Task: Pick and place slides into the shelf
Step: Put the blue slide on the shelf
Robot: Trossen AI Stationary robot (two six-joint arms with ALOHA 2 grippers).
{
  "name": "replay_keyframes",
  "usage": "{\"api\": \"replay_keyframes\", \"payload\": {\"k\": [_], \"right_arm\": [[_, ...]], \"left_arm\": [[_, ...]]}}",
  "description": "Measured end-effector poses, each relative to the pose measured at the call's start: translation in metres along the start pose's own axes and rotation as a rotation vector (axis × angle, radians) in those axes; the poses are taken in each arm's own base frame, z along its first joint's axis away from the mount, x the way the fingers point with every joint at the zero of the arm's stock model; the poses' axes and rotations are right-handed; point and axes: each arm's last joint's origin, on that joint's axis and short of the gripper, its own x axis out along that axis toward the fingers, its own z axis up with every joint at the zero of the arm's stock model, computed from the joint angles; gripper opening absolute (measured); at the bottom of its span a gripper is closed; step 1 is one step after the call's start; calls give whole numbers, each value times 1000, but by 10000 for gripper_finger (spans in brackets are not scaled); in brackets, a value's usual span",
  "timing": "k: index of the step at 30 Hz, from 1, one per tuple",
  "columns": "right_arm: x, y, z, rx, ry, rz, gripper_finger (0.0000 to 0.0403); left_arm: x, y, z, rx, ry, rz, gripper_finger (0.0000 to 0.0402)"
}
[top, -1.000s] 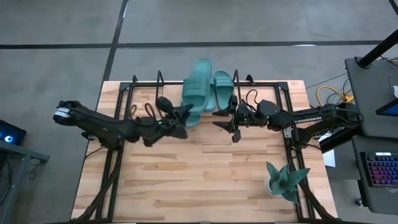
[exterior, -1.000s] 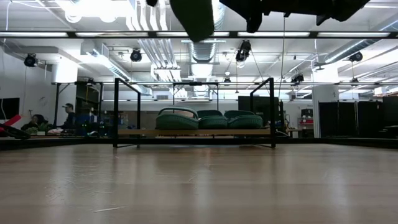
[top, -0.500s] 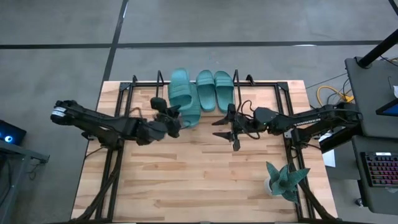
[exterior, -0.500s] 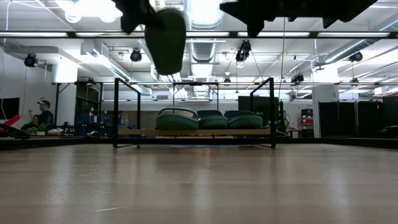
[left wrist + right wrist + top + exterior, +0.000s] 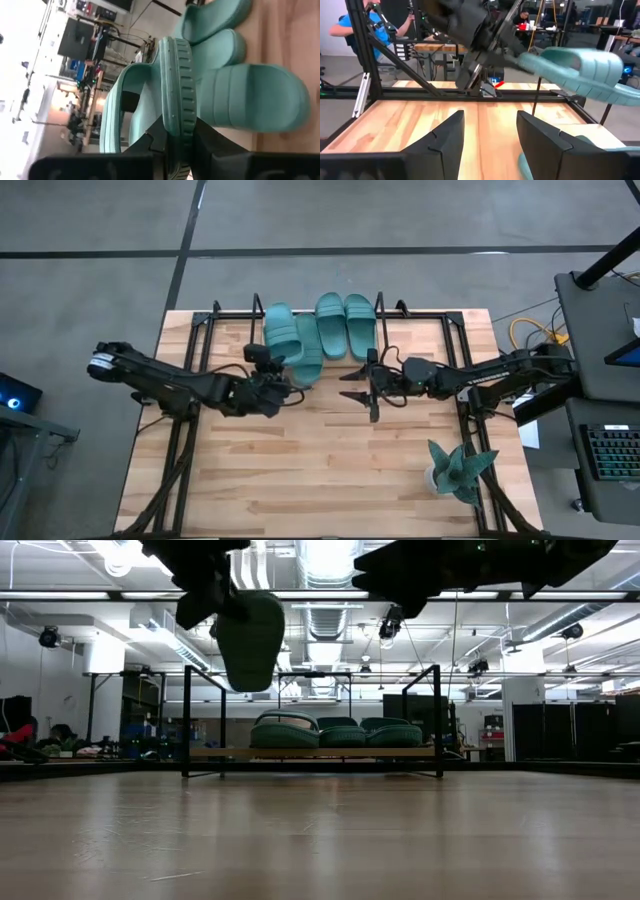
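Left gripper clamps the heel of the fourth teal-green rubber slide sandal, held in the air with its long axis toward 12 o'clock. The empty slot of the black-rod, wooden-board shelf lies around 11 o'clock, left of three shelved slides. It possibly overlaps the nearest one. Right gripper waits at 3 o'clock, fingers spread, empty.

Slide in left hand, aloft
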Motion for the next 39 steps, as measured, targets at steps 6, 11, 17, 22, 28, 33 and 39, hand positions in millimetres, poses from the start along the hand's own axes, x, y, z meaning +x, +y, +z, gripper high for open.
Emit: {"api": "replay_keyframes", "payload": {"k": [6,11,17,22,28,33,39], "right_arm": [[0,0,0,-3,-1,0,171],[0,0,0,-15,1,0,168],[0,0,0,-18,1,0,167],[0,0,0,-21,1,0,167],[0,0,0,-21,1,0,166],[0,0,0,-21,0,-1,168],[0,0,0,-21,1,-1,168]], "left_arm": [[9,-21,-3,153,49,-22,21],[14,-36,-17,221,86,-7,21],[10,-44,-34,228,77,11,21],[10,-54,-48,241,45,2,21],[13,-67,-66,269,-4,10,20],[15,-74,-75,293,-41,22,20],[16,-82,-85,316,-61,-39,20]]}}
